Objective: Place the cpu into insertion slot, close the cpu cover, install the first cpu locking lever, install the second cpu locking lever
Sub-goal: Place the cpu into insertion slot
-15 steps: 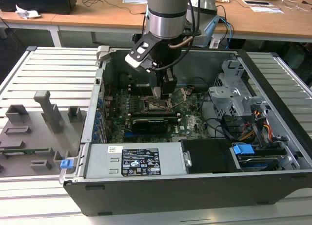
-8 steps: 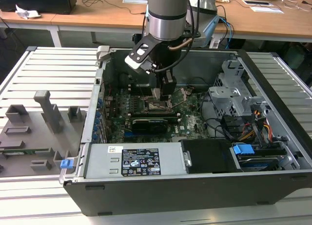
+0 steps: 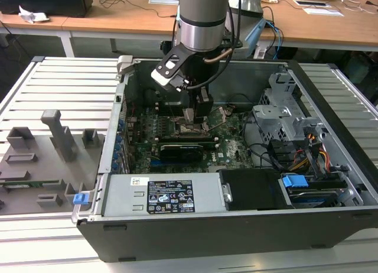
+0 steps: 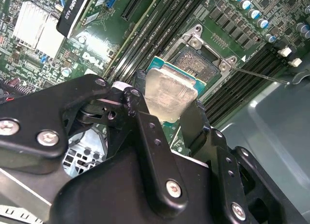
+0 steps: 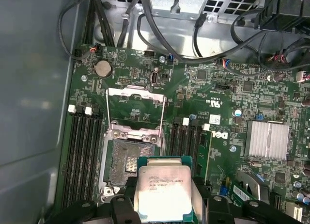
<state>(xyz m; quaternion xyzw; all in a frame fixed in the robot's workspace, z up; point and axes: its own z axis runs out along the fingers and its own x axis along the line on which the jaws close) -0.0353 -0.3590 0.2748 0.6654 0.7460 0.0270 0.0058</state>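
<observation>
**Operator:** Gripper (image 4: 169, 102) status?

**Technician:** The two black fingers (image 4: 145, 122) are pinched on the cpu (image 4: 170, 90), one against each of two opposite edges. The silver-grey metal top faces both wrist cameras. In the first wrist view the gripper (image 5: 167, 204) holds the cpu (image 5: 162, 192) with the chip's green border visible around the metal top.

**Operator:** Position of the cpu relative to the insertion slot?

**Technician:** The cpu is held off the board and is not seated. In the first wrist view it overlaps one corner of the insertion slot (image 5: 127, 163). The rest of the socket is bare, with its dark contact field exposed. In the second wrist view the insertion slot (image 4: 203, 56) lies just beyond the chip.

**Operator:** Cover and lever condition?

**Technician:** The cpu cover (image 5: 137, 91) is swung open. It lies back from the socket on its hinged edge, and green circuit board (image 5: 213, 88) shows through its window. One thin locking lever (image 4: 264, 75) stands out free from the socket over the memory slots (image 4: 252, 64).

**Operator:** Surroundings?

**Technician:** In the exterior view the gripper (image 3: 195, 110) reaches down into the open computer case (image 3: 207, 231), above the black expansion card (image 3: 186, 149). Memory slots (image 5: 85, 151) flank the socket on both sides. A finned heat sink (image 5: 266, 139) sits well apart from it. A grey fixture tray (image 3: 35, 161) lies outside the case, at the exterior view's left.
</observation>
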